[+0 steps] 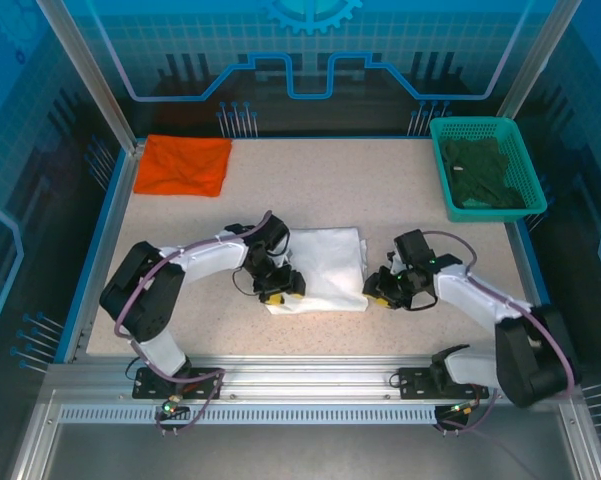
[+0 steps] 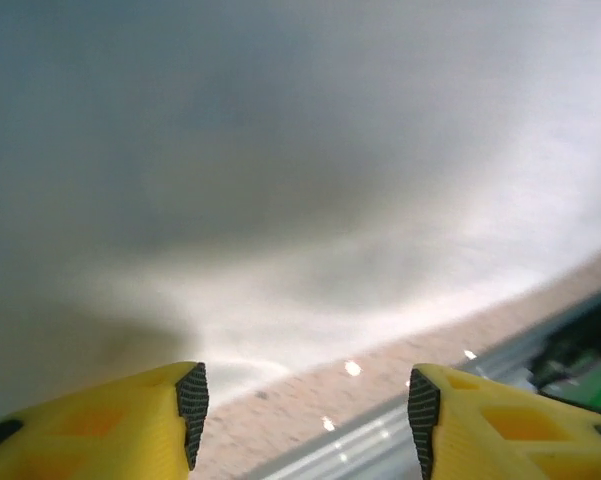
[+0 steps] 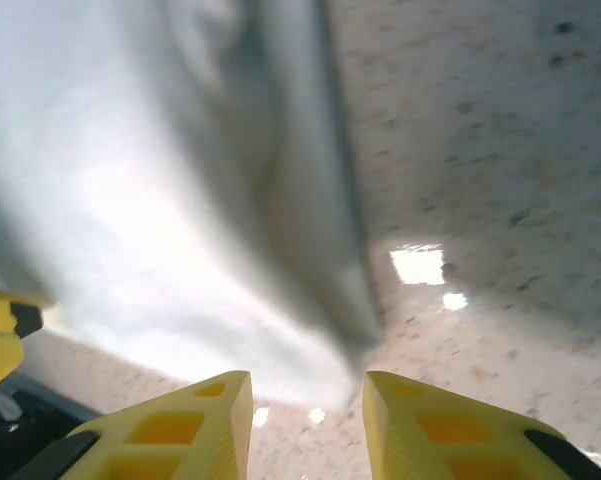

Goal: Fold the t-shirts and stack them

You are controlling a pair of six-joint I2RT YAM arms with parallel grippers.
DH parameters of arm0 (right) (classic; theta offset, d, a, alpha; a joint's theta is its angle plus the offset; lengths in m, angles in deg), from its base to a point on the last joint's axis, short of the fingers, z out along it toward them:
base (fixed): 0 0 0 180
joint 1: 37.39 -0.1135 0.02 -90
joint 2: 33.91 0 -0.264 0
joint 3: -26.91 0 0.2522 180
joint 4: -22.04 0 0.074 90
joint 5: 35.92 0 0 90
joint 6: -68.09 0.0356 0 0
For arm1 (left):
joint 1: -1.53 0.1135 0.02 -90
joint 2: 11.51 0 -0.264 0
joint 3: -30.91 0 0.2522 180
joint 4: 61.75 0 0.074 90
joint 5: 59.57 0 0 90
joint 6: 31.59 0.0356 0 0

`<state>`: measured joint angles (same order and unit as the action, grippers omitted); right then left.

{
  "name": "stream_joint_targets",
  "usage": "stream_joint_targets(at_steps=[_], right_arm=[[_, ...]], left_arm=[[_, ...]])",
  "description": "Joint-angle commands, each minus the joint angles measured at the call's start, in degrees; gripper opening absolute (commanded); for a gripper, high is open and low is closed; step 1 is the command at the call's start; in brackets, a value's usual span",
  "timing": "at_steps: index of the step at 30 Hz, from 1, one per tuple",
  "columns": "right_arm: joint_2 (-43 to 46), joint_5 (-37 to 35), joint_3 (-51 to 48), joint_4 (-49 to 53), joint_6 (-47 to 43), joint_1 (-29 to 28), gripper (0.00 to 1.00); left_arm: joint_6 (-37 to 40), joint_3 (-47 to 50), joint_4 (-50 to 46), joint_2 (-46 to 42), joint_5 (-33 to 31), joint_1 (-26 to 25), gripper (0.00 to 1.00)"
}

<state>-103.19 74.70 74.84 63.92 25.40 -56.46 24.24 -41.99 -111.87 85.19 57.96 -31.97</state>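
1. Shirts first: the white shirt [image 1: 322, 262] lies folded into a rough rectangle in the middle of the table [image 1: 400, 195]. The orange shirt [image 1: 185, 165] lies folded at the far left corner, well apart from it.
2. The left gripper [image 1: 277, 292] sits at the white shirt's near left corner. Its jaws are apart with nothing between them, and in the wrist view the cloth lies just ahead of the fingers [image 2: 140, 420].
3. The right gripper [image 1: 382, 293] sits at the near right corner, also spread and empty. The cloth's corner lies just beyond its fingertips [image 3: 215, 415].
4. The step in hand looks like pinching both near corners, either for one more fold or to carry the shirt over to the orange one.
5. To do it well, come in low so one finger slides under every layer. Close both grippers together and lift evenly.
6. Catching only the top layer would likely open the fold, and pulling the corners apart would skew it.
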Motion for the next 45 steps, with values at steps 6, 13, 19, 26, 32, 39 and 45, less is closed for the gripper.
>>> stream_joint_targets(at_steps=[6,13,19,26,32,39,45], right_arm=[[1.02,-0.29,-2.36,-4.82,8.86,-9.22,0.22],[-7.05,-3.41,-3.72,-2.64,8.77,-6.43,0.18],[-8.42,-4.05,-4.17,-0.70,6.98,-3.84,0.20],[0.35,-1.91,-2.12,2.62,5.89,-3.45,0.21],[6.13,-1.51,0.99,-0.19,8.62,-8.74,0.21],[-12.24,-3.05,10.53,-1.77,9.23,-19.21,0.25],[-20.13,-3.53,8.94,-3.72,11.40,-19.69,0.25]], left_arm=[[-11.53,-8.37,14.78,7.30,17.20,-5.78,0.41],[-6.96,-12.69,8.22,18.25,8.62,-9.30,0.35],[-4.16,-5.26,6.03,15.06,-0.37,-9.23,0.40],[-1.70,-2.89,2.63,4.96,0.23,-9.25,0.63],[-1.76,-0.41,-1.41,-4.39,1.44,-5.03,0.67],[2.25,5.52,-0.81,-5.14,2.90,4.10,0.54],[4.54,11.39,-0.86,-3.65,-1.05,7.59,0.51]])
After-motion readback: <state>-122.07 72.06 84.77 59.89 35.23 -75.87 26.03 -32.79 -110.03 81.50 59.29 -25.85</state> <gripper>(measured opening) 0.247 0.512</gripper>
